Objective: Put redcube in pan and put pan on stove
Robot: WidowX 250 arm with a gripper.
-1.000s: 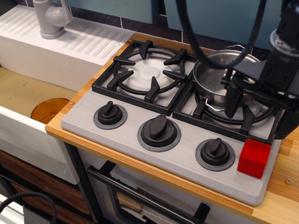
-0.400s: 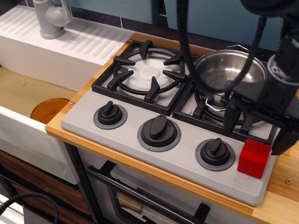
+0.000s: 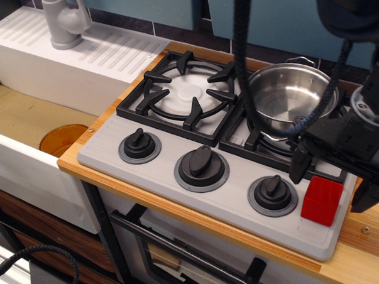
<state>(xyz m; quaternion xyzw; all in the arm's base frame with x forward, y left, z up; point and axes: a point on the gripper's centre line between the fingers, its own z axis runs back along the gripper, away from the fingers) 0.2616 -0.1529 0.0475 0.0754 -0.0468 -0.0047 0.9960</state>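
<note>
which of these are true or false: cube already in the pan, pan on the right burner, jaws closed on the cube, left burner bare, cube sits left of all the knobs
1. The red cube is inside the pan. False: it sits on the stove's front right corner, outside the pan.
2. The pan stands on the right burner grate. True.
3. The gripper has its jaws closed on the cube. False: the jaws are open, one on each side of the cube.
4. The left burner has nothing on it. True.
5. The cube sits left of all three knobs. False: it is right of the rightmost knob.
</note>
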